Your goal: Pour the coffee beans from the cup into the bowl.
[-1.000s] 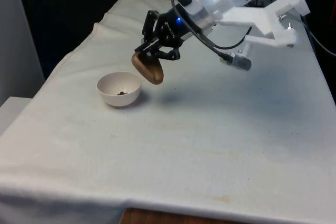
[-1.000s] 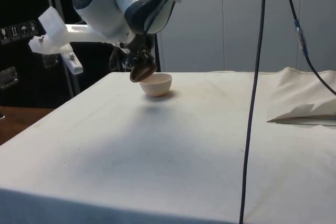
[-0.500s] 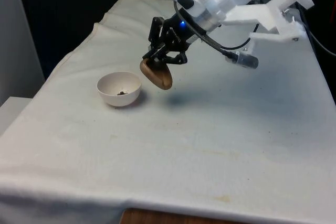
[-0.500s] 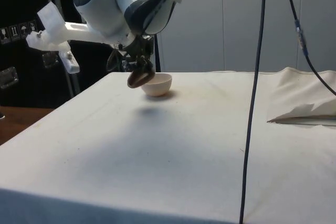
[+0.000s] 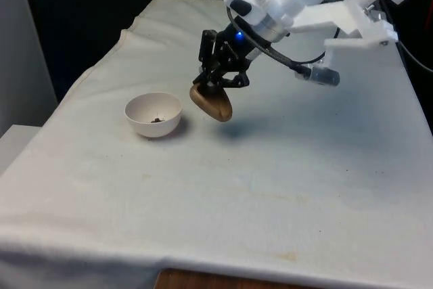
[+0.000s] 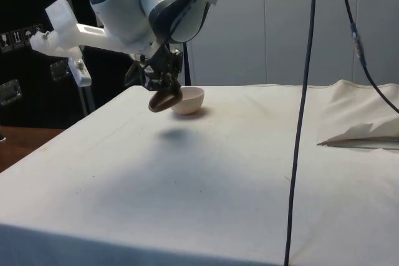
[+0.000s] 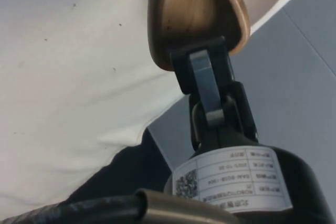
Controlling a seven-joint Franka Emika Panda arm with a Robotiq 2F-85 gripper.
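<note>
gripper (image 5: 218, 88) clamped on tilted wooden cup (image 5: 211, 102) | cup hangs beside white bowl (image 5: 153, 114), off its rim | beans (image 5: 156, 120) in bowl

Probably lab: cloth-draped table (image 5: 284, 187), hanging cables (image 6: 302, 110).

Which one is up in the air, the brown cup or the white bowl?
The brown wooden cup, tilted and held in the gripper jaws above the cloth. The white bowl sits on the table with a few beans inside.
</note>
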